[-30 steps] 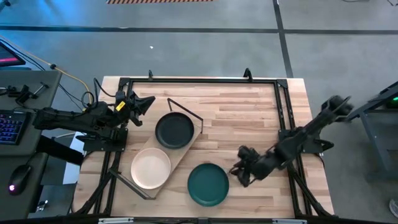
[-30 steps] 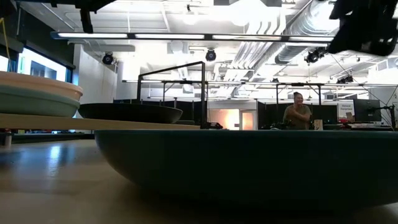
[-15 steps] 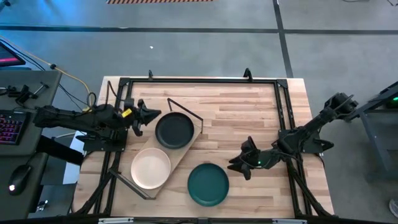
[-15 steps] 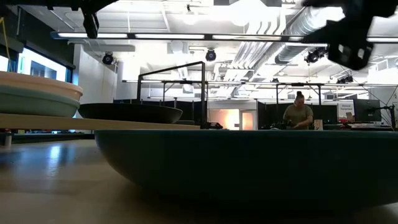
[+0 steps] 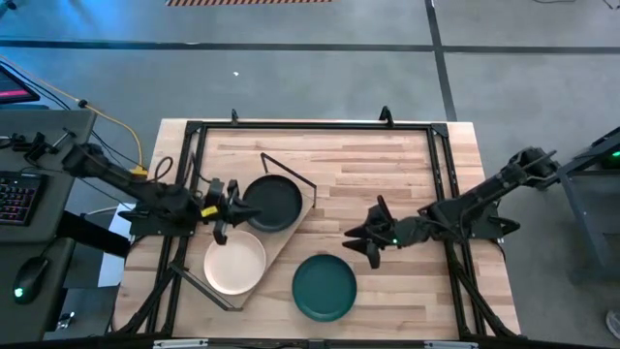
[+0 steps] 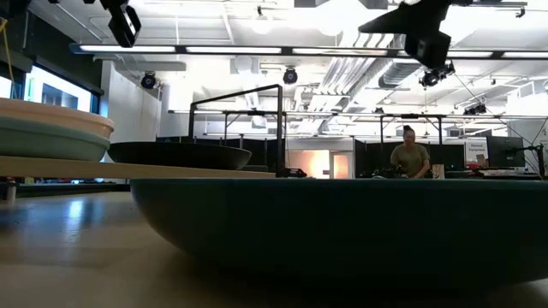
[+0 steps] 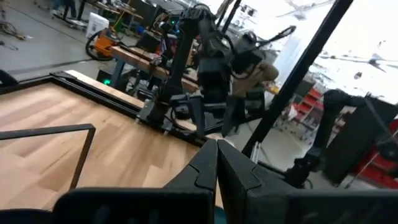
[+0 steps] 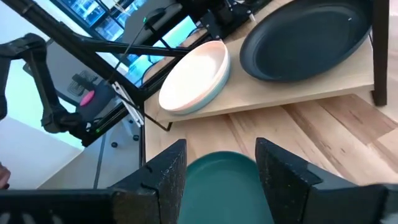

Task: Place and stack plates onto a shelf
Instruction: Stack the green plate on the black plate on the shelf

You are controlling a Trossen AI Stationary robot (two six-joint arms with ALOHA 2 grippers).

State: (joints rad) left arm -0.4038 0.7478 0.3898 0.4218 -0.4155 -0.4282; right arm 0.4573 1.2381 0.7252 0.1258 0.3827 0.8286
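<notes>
The pale plywood shelf (image 5: pixel 287 236) lies slanted on the tabletop. On it sit the black plate (image 5: pixel 272 203) and the cream-white plate (image 5: pixel 234 263). The low view shows the cream-white plate (image 6: pixel 51 115) stacked on the sage green plate (image 6: pixel 43 141). The dark teal plate (image 5: pixel 325 288) rests flat on the table, off the shelf. My left gripper (image 5: pixel 225 208) is shut and hovers at the black plate's left rim. My right gripper (image 5: pixel 373 236) is open and hovers beyond the teal plate's far right side. In the right wrist view the teal plate (image 8: pixel 217 180) shows between its fingers.
A black rod frame (image 5: pixel 310 124) runs around the tabletop, and the shelf's own rod frame (image 5: pixel 291 167) stands by the black plate. A keyboard (image 5: pixel 15 199) and a mouse lie on a side desk to the left. A person (image 6: pixel 409 158) stands far off in the room.
My left gripper has moved toward the near edge and right, ending beside the black plate's left rim. My right gripper has risen from beside the teal plate and moved toward the far edge. The plates have stayed still.
</notes>
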